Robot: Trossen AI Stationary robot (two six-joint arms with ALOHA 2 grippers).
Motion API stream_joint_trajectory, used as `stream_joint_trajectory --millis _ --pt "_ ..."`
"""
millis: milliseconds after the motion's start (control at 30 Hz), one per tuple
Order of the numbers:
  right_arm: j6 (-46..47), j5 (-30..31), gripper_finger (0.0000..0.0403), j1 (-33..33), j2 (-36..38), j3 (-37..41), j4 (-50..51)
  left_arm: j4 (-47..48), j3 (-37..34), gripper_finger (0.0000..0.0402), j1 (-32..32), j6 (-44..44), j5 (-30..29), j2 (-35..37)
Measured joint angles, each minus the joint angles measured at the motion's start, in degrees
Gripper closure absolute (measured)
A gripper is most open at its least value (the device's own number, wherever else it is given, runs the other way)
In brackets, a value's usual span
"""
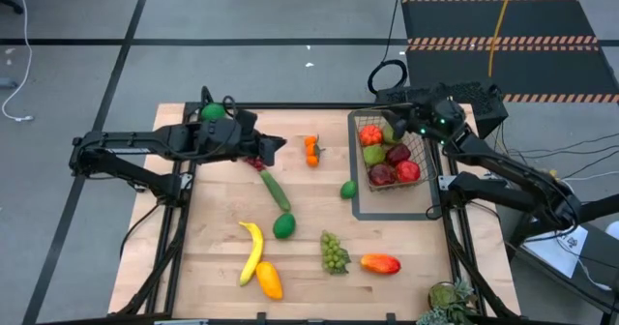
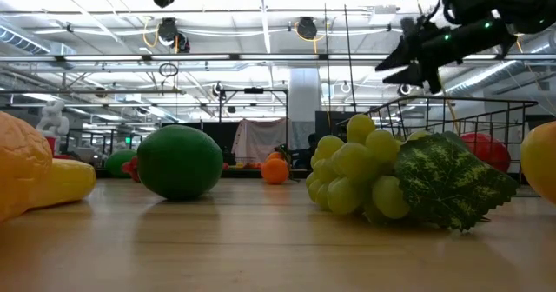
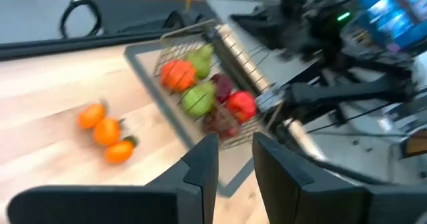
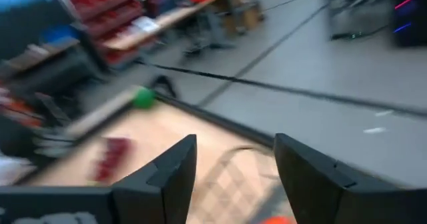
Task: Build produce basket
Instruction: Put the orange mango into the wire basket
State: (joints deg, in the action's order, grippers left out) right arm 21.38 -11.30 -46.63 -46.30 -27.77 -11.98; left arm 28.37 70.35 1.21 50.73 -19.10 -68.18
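A small rectangular basket of thin dark wire mesh (image 1: 395, 156) sits on a flat dark tray frame (image 1: 360, 204) at the right side of the pale wooden table (image 1: 213, 267), its long axis running from the table's far edge toward the near edge; through its see-through sides show a red-orange fruit (image 1: 370, 134), a green pear (image 1: 374, 155) and dark red apples (image 1: 398, 154). The right hand (image 1: 410, 125) hovers above the basket's far end, fingers parted with empty space between them. The left hand (image 1: 274, 149) hangs over the far left part of the table, its two dark fingers (image 3: 203, 164) a narrow gap apart and nothing between them. Still loose on the table: a cluster of small oranges (image 1: 311, 150), a round green lime (image 1: 348, 190) just beside the tray frame, a long green cucumber (image 1: 275, 190) lying diagonally, a green avocado-shaped fruit (image 1: 283, 226), a yellow banana (image 1: 252, 251) pointing toward the near edge, an orange-yellow mango (image 1: 269, 280), a bunch of green grapes (image 1: 335, 253) and a red-and-yellow mango (image 1: 380, 263) lying crosswise. A green ball-like fruit (image 1: 212, 112) rests at the far left edge.
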Motion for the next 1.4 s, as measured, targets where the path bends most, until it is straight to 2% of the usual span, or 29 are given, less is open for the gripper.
stream_joint_trajectory --millis 133,267,367,567,767,1000,1133,1267,1400 --pt "9.4 -9.1 0.0213 0.5 2.5 0.0 -0.2 6.3 0.0 0.0309 1.7 -0.1 3.4 0.5" --pt "17.1 -9.7 0.0225 4.1 5.2 0.0 -0.8 14.6 0.0 0.0309 3.5 -1.7 9.6 1.0" --pt "19.5 -5.5 0.0233 8.7 7.0 -1.1 -0.2 20.7 0.1 0.0309 4.7 -5.9 13.4 1.3" --pt "18.3 10.2 0.0236 21.1 6.5 -10.2 8.9 29.4 0.0 0.0309 7.8 -18.8 23.5 1.2" --pt "17.1 18.3 0.0236 32.2 1.2 -21.0 19.1 30.5 0.0 0.0309 9.5 -28.4 23.8 1.2" --pt "18.7 27.4 0.0236 43.6 -8.5 -32.4 27.8 31.4 0.0 0.0309 10.2 -29.2 23.7 1.2" --pt "18.5 27.1 0.0236 48.5 -14.9 -39.8 32.9 32.8 0.0 0.0309 10.2 -29.4 23.7 1.1" --pt "18.5 26.1 0.0236 53.4 -20.7 -47.8 43.8 32.8 0.0 0.0309 10.1 -28.5 23.7 1.1" --pt "20.1 24.1 0.0236 57.4 -23.8 -52.7 51.9 32.5 0.0 0.0309 9.2 -26.9 23.6 1.1"
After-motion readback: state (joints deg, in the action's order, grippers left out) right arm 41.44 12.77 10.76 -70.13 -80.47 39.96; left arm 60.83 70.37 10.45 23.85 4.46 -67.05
